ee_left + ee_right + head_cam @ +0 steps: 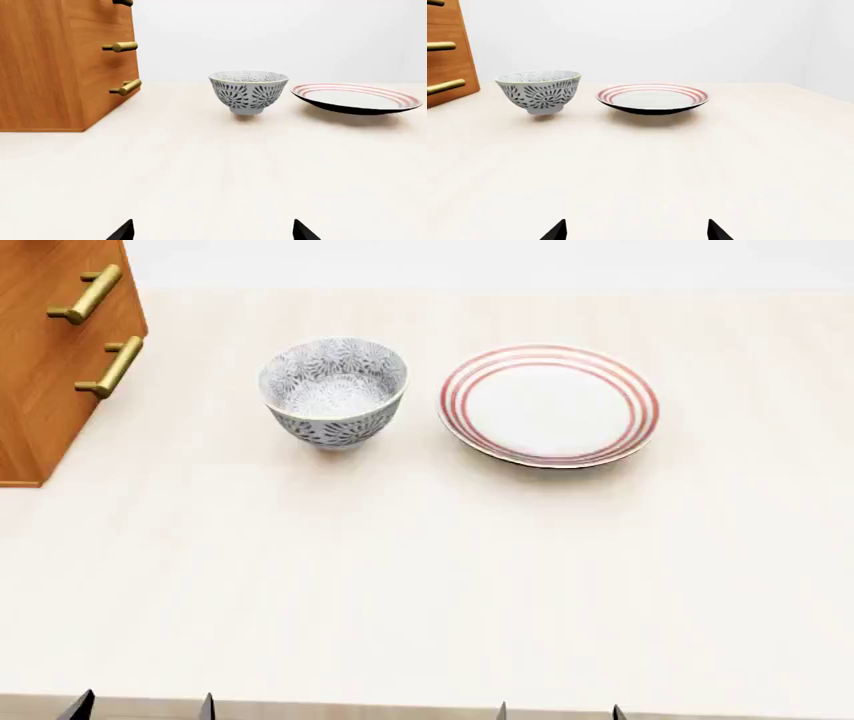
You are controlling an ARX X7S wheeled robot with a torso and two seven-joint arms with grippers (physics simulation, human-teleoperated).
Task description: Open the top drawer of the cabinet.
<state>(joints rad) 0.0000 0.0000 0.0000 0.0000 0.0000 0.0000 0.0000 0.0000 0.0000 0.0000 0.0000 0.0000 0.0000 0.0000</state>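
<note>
The left hand (140,706) and the right hand (559,711) sit at the near edge of the table (427,580). Only their dark tips show. Each hand is spread wide, and nothing is between its tips. Both hands are well apart from all the things on the table.

The table is a pale cream color with a faint wood grain. It is smooth and flat.

Farther back, near the middle of the table, stands a bowl (334,390). It is gray-blue with dark swirly patterns on its outside. It stands upright. Just beside it, toward the right edge, lies a plate (550,405). The plate is white with thin red rings around its rim. The bowl and the plate do not touch.

The cabinet (40,370) stands at the far left corner of the table. It is orange-brown wood. The top drawer (60,280) is shut. Its brass handle (86,294) is a short bar. The lower drawer handle (112,367) looks the same.

Behind the table the room is a plain light gray wall (660,40).

I see no words or labels on anything.
</note>
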